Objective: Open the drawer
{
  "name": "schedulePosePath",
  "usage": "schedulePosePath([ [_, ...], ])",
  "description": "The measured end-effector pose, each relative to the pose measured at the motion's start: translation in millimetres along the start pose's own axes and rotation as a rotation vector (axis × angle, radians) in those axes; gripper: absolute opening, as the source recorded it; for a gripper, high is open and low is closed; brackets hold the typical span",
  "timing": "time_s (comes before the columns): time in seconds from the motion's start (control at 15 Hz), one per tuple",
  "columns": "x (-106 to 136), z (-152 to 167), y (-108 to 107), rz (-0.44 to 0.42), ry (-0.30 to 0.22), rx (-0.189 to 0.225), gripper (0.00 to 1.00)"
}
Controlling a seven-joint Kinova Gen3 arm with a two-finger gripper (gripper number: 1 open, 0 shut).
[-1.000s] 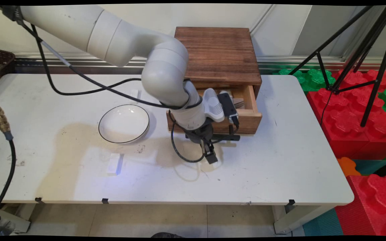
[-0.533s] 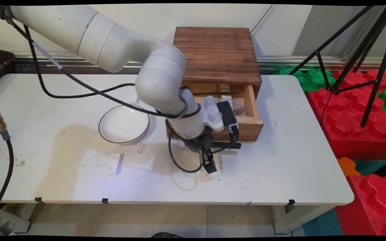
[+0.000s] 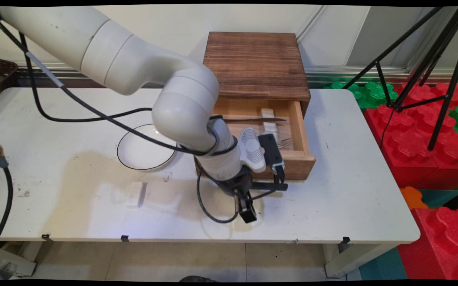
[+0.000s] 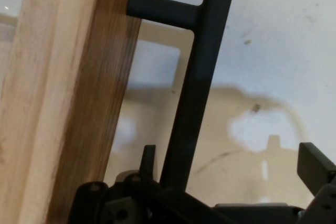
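Gripper [image 3: 249,208] hooked round black drawer handle [image 4: 197,93], fingers spread either side of bar (no pinch seen); wooden drawer [image 3: 292,159] stands pulled out at frame centre, cutlery exposed inside; white plate [image 3: 141,153] left on desk [image 3: 332,206]

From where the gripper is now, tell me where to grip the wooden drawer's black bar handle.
Grip the black bar handle mid-span, between its posts, coming from the table's near side: it stands off the wooden drawer front, leaving a gap for one finger behind it.
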Motion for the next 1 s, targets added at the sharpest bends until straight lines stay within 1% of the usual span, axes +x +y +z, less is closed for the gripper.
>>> schedulePosePath([
  [0.53,-8.0,-7.0,29.8,0.017,-0.007,-0.035,1.0],
  [1.0,-13.2,-12.3,47.4,0.026,-0.011,-0.054,1.0],
])
